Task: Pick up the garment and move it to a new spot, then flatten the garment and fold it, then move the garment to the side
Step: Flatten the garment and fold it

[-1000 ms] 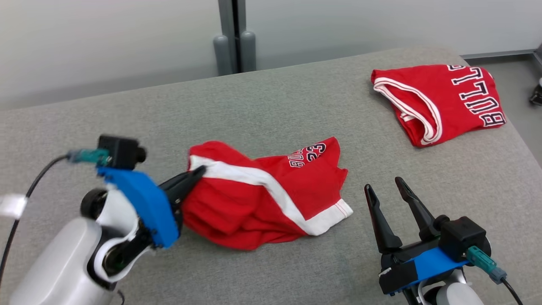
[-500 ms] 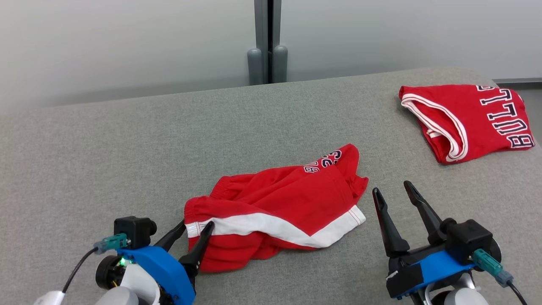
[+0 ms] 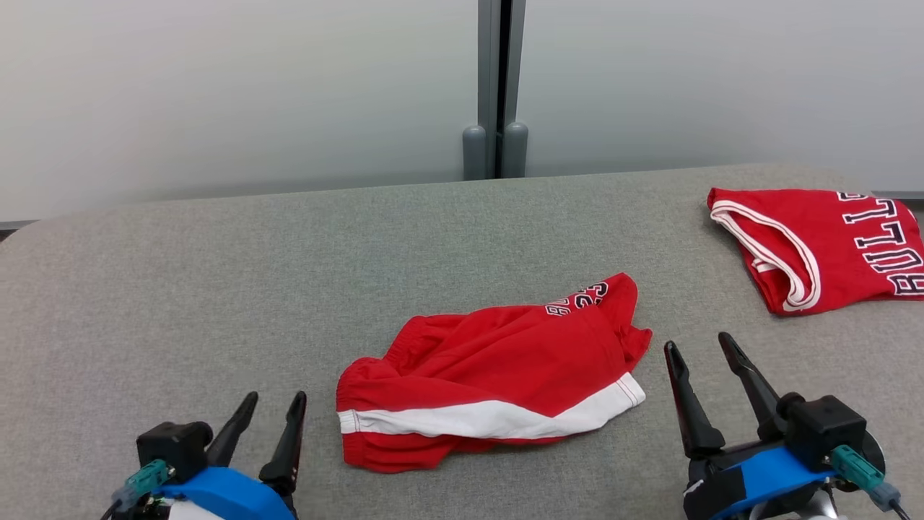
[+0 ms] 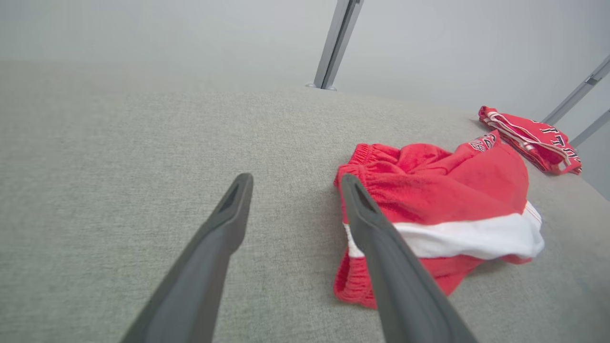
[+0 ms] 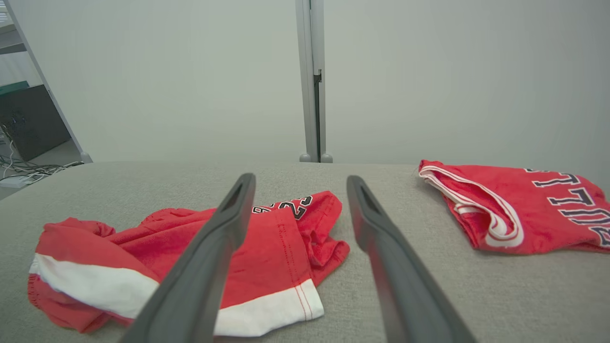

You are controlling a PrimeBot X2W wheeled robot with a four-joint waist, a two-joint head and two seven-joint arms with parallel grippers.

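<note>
Lying crumpled near the front middle of the grey tabletop (image 3: 216, 289), the red shorts (image 3: 491, 375) show a white band along the near side and dark lettering at the far right corner. Left claw (image 3: 273, 399): spread and empty, just left of the waistband; right claw (image 3: 698, 344): spread and empty, just right of the white hem. A folded red jersey (image 3: 823, 245) rests at the far right, well apart from the shorts.

garment (image 3: 498, 368): red shorts, white band, dark lettering | state: rumpled, not folded | place: laid left of folded jersey (image 3: 823, 245), well apart
</note>
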